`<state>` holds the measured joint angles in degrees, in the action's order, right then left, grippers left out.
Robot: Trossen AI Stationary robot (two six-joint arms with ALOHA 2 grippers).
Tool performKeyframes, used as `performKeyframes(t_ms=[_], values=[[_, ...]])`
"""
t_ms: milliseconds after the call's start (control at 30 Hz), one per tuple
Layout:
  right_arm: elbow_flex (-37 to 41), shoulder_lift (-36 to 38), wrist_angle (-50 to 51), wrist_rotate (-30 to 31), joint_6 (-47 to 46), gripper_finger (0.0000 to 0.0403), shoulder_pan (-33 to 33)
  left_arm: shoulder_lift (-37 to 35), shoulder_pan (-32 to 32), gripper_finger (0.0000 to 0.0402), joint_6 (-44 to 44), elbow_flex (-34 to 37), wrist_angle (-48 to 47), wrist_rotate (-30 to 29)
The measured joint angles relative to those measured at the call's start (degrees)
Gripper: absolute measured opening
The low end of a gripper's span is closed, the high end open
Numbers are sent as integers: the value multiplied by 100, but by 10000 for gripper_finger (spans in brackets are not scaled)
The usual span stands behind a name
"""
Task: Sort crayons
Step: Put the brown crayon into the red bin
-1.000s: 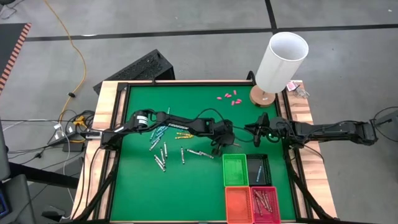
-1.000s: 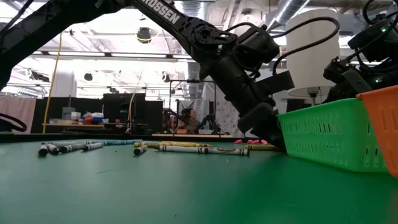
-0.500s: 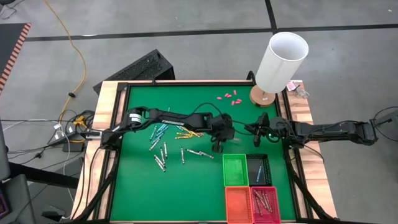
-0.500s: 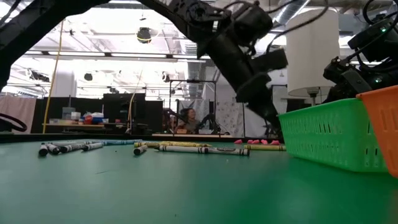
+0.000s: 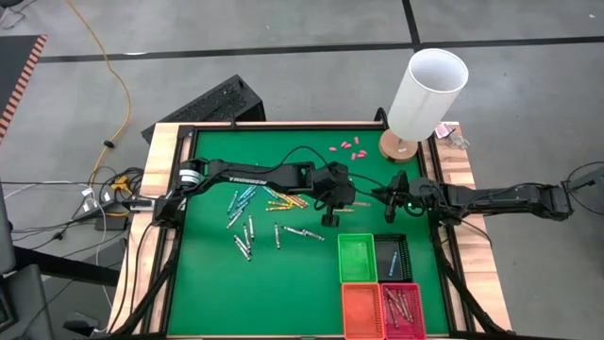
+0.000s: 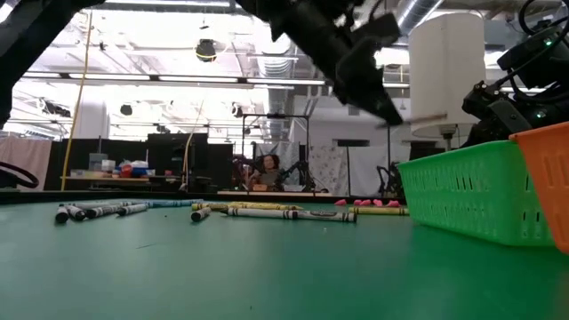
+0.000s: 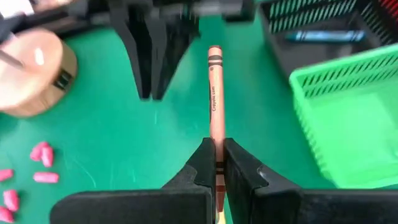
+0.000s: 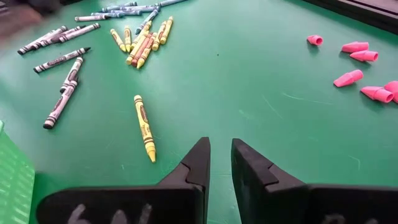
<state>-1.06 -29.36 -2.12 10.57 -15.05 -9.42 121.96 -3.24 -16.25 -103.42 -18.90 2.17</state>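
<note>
Left gripper (image 7: 216, 163) has lifted off the table (image 5: 208, 283), pinching an orange crayon (image 7: 215, 93); right gripper (image 8: 220, 163) unchanged (fingers slightly parted).

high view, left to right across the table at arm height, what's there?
scattered crayons → left gripper shut on an orange crayon → right gripper, open → white lamp at the far right corner

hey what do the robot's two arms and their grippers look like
Both arms are dark, slim and jointed, with black cables looping along them. The left arm carries white lettering on one link. The left gripper and right gripper each have two black, wedge-shaped fingers. Small green lights glow near the right arm's wrist.
</note>
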Motion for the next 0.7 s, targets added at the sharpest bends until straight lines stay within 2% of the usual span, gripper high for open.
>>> performKeyframes(t_ms=[233,533,700], values=[[-2,-1,0,-2,-2,68,1,-189,351,3,4,-2,196,11],[-2,1,0,-2,-142,68,-1,-215,897,2,2,-4,1130,-10],[-2,1,1,0,-144,68,1,-213,1129,1,-93,-4,1199,-333]])
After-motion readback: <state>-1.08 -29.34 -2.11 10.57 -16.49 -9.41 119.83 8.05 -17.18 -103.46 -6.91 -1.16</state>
